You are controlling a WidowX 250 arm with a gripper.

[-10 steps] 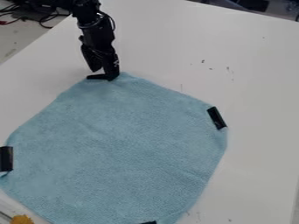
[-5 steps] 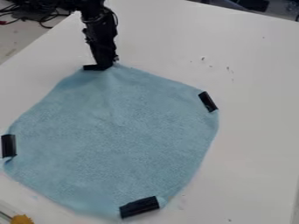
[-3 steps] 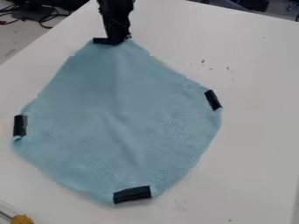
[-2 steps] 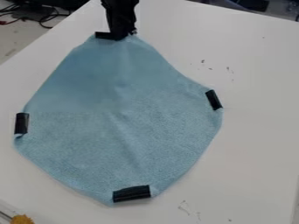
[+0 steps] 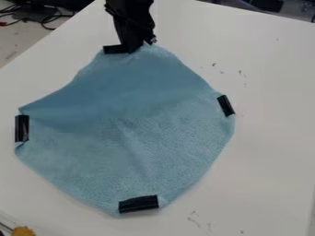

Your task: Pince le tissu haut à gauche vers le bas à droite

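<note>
Blue cloth [image 5: 132, 131] on the white counter [image 5: 271, 152], its top corner grasped by the tool [image 5: 137, 45].
The cloth is probably light, soft and limp, so it can wrinkle easily; the corner seems the right place for pinching. From left to right, I count one left strip [image 5: 22, 128], one dark piece [image 5: 115, 49] at the tool, perhaps also a strip, I cannot tell, one bottom strip [image 5: 138, 204] and one right strip [image 5: 225, 105]; one cloth, one tool.

A light blue cloth [image 5: 154, 143] lies on the white table [image 5: 274, 133]
</note>
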